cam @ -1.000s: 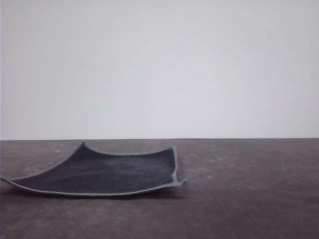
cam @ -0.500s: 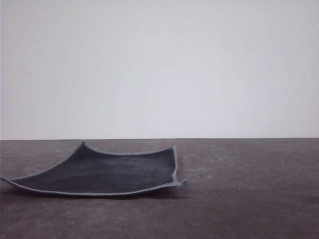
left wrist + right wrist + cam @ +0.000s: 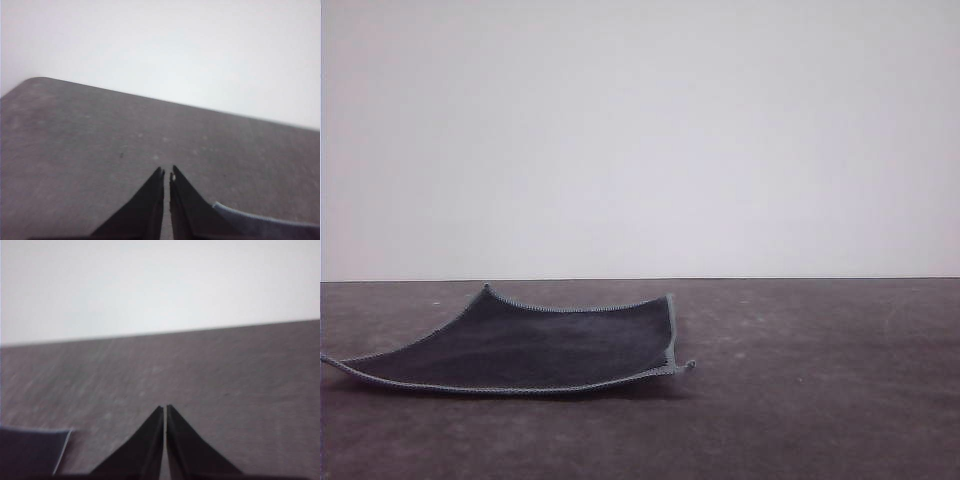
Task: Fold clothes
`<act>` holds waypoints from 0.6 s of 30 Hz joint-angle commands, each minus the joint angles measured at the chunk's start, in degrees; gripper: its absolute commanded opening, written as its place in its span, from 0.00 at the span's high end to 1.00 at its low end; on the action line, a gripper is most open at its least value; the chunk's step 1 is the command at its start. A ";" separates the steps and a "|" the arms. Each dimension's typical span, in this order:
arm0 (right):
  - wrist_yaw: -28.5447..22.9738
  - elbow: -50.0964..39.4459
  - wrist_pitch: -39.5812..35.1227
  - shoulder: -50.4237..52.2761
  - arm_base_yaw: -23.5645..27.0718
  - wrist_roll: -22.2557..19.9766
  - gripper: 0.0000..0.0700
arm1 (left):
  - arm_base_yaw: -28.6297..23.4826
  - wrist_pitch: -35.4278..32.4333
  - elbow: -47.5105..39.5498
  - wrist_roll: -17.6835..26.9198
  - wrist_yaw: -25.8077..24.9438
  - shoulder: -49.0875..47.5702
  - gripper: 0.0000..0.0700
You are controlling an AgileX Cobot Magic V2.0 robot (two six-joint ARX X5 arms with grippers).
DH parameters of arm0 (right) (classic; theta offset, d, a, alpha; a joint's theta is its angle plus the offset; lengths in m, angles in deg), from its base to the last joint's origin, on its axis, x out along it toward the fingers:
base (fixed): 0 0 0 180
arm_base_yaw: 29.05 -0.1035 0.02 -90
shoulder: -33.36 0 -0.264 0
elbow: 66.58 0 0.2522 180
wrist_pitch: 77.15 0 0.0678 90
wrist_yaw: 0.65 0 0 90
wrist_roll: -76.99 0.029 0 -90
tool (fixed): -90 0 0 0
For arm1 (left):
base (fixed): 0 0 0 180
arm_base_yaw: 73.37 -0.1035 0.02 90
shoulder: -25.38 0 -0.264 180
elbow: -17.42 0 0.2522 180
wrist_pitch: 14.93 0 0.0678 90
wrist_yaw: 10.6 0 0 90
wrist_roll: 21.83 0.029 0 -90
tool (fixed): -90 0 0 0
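The cloth (image 3: pixel 525 350) is a small square of soft, matte, dark slate-grey fabric with a lighter grey stitched edging. It lies unfolded on the table (image 3: pixel 820 400), at about 8 o'clock from the table's centre in the front view. Its sides bow inward between pointed corners, and the corner nearest the table's middle curls slightly upward. The table is a dark grey-brown surface with a faint mottled, lightly speckled texture; one rounded corner is visible in the left wrist view.

The left gripper (image 3: pixel 166 174) has black, tapered, wedge-shaped fingers pressed nearly together, with only a thin slit between the tips; nothing is pinched. A stitched cloth edge lies just beside it. The right gripper (image 3: pixel 165 407) is likewise pressed together and empty, above bare table, with a cloth corner near.
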 commanded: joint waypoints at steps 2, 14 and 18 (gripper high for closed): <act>1.68 5.11 1.72 -9.62 -1.03 -3.80 0.99 | -0.02 0.52 4.44 3.76 -3.56 8.69 0.98; 2.91 10.80 1.58 -29.84 -5.35 -7.72 0.99 | 0.00 0.50 9.50 5.16 -16.05 30.95 0.98; 2.96 10.80 1.62 -30.37 -5.44 -7.72 0.99 | 0.00 0.98 9.50 5.18 -18.29 33.42 0.98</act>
